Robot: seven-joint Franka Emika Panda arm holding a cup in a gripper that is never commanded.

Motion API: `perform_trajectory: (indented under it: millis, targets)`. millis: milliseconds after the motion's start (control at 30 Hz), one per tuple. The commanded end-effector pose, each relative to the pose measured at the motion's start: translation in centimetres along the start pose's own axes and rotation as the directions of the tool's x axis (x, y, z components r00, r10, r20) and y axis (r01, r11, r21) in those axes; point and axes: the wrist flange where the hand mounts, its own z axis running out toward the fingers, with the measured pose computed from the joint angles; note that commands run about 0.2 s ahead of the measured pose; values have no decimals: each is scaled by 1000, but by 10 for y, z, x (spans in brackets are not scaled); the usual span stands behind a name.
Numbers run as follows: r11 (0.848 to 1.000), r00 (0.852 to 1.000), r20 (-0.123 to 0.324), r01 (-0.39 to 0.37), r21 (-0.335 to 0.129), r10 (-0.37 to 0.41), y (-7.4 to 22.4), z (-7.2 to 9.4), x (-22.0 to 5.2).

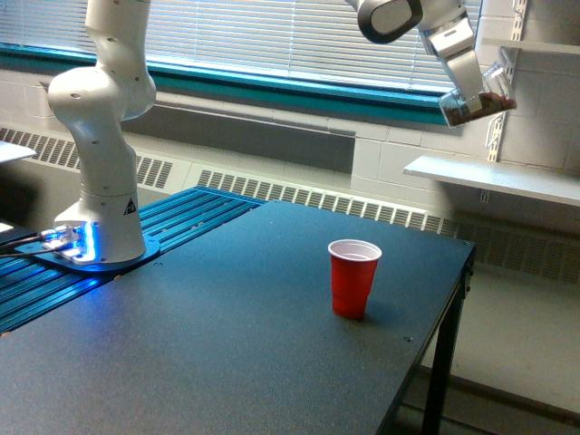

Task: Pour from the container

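The container (478, 98), a small clear cup with brown granular bits showing through its wall, is held high in the upper right of the frame, tilted and clamped in the end effector (469, 92). It hangs well above the table (227, 344) and off to the right of the red cup (353, 277), which stands upright and open-mouthed in the lower middle-right of the frame, near the table's right edge.

The step in hand is judged to be the carry toward the pour, which has not yet begun. For a clean pour, the container would best be brought left and down until its lip sits just above the red cup's mouth, and kept no more tilted than now along the way, so that no granules are shed over the floor. Only then should the tilt be increased, slowly, since loose bits tend to release in a rush.

Behind the container, a white shelf (494, 177) and its wall bracket (497, 127) occupy the right of the frame; how close they are in depth cannot be told, so the descent should be steered away from them. The red cup is light and near the table edge, so contact with its rim should be avoided. Open room lies above the table's middle, between the arm's base (98, 245) at the left and the red cup.
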Motion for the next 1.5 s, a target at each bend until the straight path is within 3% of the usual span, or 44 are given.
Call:
perform_trajectory:
  millis: [33,433,767,1500]
  targets:
    - [1000,999,-42,8,11,-7,7,-15,12]
    - [999,995,-91,27,-27,-30,45,-26,22]
    - [997,994,-105,34,-65,-41,86,-34,17]
    - [985,994,-79,62,-161,-75,186,-42,-18]
